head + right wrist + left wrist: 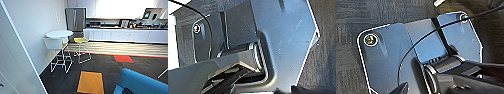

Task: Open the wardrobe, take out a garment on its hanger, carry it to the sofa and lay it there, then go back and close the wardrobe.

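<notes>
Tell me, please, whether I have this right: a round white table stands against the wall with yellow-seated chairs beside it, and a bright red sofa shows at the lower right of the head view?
Not quite: the sofa is bright blue, not red, as the head view shows. The rest holds: the round white table stands against the wall, with yellow-seated chairs beside it.

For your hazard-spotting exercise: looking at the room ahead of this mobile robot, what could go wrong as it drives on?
1. The blue sofa sits close at the lower right of the head view; a tight turn might clip it.
2. The white stools with thin wire legs beside the round table stand near the left wall; the base could snag them.
3. The white panel looms close on the left, so scraping seems possible.
</notes>
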{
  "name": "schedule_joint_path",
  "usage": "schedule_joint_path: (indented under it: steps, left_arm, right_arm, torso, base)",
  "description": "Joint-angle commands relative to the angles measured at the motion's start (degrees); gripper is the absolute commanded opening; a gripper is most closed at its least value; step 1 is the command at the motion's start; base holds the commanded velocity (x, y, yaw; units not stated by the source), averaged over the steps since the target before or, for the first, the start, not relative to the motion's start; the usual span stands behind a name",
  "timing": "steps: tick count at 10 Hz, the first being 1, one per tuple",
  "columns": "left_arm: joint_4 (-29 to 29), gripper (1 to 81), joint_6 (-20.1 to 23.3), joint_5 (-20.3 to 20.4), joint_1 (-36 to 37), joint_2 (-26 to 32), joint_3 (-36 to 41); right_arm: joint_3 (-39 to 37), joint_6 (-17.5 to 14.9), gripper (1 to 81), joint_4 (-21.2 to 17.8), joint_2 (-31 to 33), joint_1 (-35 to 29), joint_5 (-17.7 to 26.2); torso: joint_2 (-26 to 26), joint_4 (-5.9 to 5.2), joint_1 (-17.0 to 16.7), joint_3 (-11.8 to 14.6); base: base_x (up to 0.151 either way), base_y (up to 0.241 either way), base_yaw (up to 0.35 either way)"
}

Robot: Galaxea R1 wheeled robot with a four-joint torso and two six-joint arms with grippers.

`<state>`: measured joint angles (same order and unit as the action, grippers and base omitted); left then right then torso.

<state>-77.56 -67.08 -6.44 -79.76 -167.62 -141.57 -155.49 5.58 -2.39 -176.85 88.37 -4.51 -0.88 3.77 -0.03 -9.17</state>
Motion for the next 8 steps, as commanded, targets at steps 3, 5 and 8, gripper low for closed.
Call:
schedule_joint_path:
  steps: [3,5,8]
  left_arm:
    - [-1.3,81.1,0.5,-2.3,2.4,-0.3,0.6]
    - [-1.8,81.1,0.6,-2.3,2.1,-0.4,0.5]
    - [-2.6,81.1,0.5,-2.3,1.9,-0.4,0.5]
  right_arm:
    - [0.1,-0.1,81.1,0.0,-0.8,-1.6,3.5]
    - [0.1,-0.1,81.1,0.0,-0.8,-1.5,3.5]
    - [0.1,-0.1,81.1,0.0,-0.8,-1.4,3.5]
  torso:
    - [0.0,0.0,0.0,0.0]
    - [0.0,0.0,0.0,0.0]
    - [0.0,0.0,0.0,0.0]
  base:
    - [0.0,0.0,0.267]
    - [0.0,0.0,0.285]
    - [0.0,0.0,0.288]
